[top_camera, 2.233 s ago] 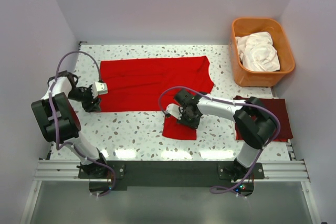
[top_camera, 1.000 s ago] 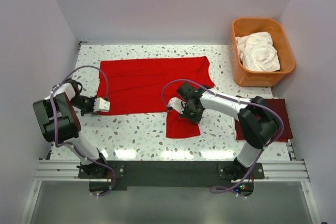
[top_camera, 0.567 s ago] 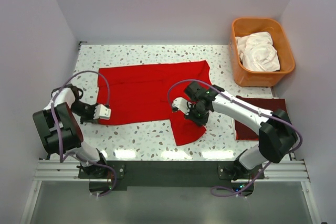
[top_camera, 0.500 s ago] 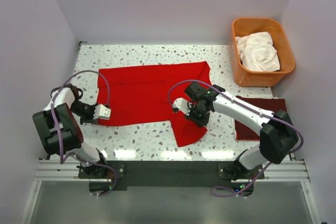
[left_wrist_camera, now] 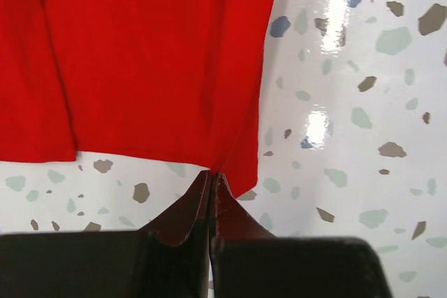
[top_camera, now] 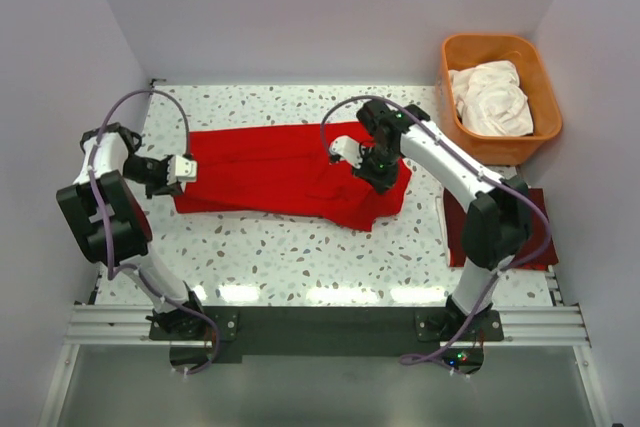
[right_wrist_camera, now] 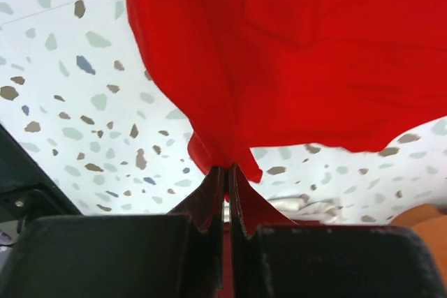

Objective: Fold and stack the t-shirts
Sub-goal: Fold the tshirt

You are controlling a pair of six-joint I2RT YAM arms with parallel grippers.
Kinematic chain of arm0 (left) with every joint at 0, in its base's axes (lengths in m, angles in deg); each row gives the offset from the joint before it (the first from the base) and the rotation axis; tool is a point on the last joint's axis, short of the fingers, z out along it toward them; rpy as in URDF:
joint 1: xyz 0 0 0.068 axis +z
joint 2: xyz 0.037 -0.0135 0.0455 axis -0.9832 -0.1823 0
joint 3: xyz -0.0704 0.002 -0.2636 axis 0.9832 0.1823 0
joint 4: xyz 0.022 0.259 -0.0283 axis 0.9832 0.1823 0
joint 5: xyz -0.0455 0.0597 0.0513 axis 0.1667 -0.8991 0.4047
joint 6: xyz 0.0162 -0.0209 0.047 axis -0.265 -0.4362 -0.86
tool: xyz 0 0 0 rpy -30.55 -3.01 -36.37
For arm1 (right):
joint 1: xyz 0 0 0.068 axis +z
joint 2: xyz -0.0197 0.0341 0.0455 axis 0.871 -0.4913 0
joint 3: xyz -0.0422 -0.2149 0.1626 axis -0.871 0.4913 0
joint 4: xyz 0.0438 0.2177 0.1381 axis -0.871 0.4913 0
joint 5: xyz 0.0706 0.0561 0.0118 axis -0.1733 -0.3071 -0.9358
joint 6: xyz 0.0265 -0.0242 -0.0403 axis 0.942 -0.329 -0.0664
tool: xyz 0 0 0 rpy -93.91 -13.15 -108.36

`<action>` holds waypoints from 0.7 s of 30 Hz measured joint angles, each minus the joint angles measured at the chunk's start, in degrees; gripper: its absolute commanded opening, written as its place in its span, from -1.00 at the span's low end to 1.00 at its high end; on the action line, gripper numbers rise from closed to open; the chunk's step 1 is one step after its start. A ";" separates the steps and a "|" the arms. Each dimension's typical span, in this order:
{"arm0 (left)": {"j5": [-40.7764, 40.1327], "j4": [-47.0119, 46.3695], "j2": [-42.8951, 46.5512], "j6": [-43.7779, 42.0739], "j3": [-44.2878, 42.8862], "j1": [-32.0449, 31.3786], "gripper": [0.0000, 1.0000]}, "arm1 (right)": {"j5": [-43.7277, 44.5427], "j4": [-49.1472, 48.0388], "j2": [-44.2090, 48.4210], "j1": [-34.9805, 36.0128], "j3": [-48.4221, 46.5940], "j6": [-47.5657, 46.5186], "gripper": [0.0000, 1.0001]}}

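A bright red t-shirt [top_camera: 280, 179] lies across the middle of the table, its near edge held up by my grippers. My left gripper [top_camera: 186, 169] is shut on the red t-shirt's [left_wrist_camera: 154, 68] left edge, cloth pinched at the tips [left_wrist_camera: 212, 174]. My right gripper [top_camera: 364, 160] is shut on the shirt's [right_wrist_camera: 293, 61] right part, held a little above the table, with cloth hanging from the tips [right_wrist_camera: 226, 168]. A folded dark red t-shirt [top_camera: 530, 232] lies at the right edge, partly behind the right arm.
An orange basket [top_camera: 545, 97] at the back right holds a crumpled white t-shirt [top_camera: 490, 97]. The white walls close in the speckled table [top_camera: 300, 257] on three sides. The arms' base rail [top_camera: 320, 325] runs along the near edge.
Both grippers moved toward the back wall, carrying the red shirt's near edge up. The flap that hung toward the front now hangs lifted from the right gripper.
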State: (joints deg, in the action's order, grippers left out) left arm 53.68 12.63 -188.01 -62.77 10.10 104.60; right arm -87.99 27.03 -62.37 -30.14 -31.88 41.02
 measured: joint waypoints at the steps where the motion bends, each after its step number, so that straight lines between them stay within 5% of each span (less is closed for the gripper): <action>1: 0.61 -0.04 -1.03 0.61 -1.07 0.00 -1.00 | 0.04 0.68 -1.42 -0.11 -1.86 -0.70 -1.00; 11: 4.68 -2.40 -5.66 6.01 -5.77 0.00 -1.00 | 0.44 7.52 -16.24 -2.49 -25.05 -8.24 -1.00; 21: 7.43 -4.48 -10.60 9.81 -11.26 0.00 -1.00 | 1.16 9.03 -20.83 -4.94 -32.48 -12.98 -1.00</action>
State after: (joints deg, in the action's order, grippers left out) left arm 61.11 8.14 -198.61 -52.96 -1.16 104.60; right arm -86.83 36.06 -83.20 -35.08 -64.36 28.04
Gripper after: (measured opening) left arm 0.018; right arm 0.018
